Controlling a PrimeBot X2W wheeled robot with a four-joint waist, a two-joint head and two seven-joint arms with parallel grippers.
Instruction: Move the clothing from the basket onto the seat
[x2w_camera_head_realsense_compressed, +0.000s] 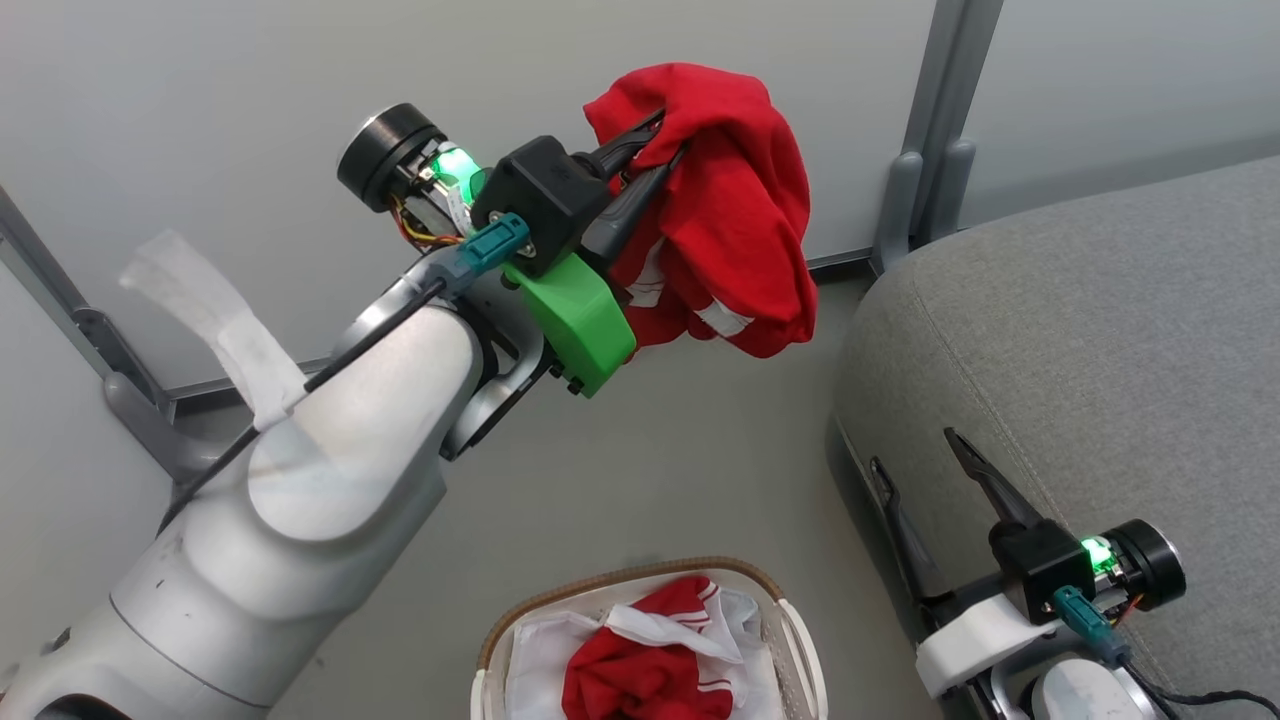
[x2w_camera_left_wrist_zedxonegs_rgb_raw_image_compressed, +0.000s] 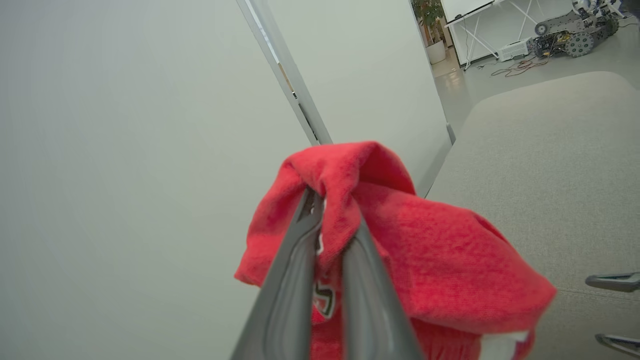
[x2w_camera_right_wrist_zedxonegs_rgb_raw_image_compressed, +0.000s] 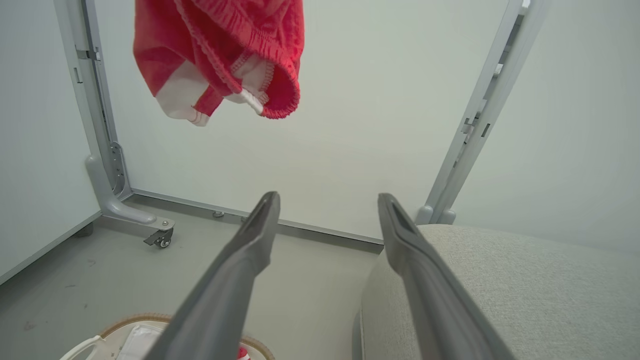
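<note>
1. Pale partition panels (x2w_camera_head_realsense_compressed: 200, 80) stand upright beyond both the left hand (x2w_camera_head_realsense_compressed: 665, 140) and the right hand (x2w_camera_head_realsense_compressed: 915, 450).
2. A grey metal post (x2w_camera_head_realsense_compressed: 935, 120) joins two panels, to the right of the left hand and ahead of the right hand's fingertips.
3. A second grey post (x2w_camera_right_wrist_zedxonegs_rgb_raw_image_compressed: 100, 150), off to the right hand's left, ends in a curved foot with a small caster (x2w_camera_right_wrist_zedxonegs_rgb_raw_image_compressed: 160, 239).
4. The grey floor (x2w_camera_head_realsense_compressed: 700, 480) lies below the left hand.
5. Far beyond the left hand, past the panel's edge, are a potted plant (x2w_camera_left_wrist_zedxonegs_rgb_raw_image_compressed: 431, 20), a white-legged table (x2w_camera_left_wrist_zedxonegs_rgb_raw_image_compressed: 480, 25), a wheeled machine (x2w_camera_left_wrist_zedxonegs_rgb_raw_image_compressed: 570, 32) and loose cables (x2w_camera_left_wrist_zedxonegs_rgb_raw_image_compressed: 520, 65) on the floor.
</note>
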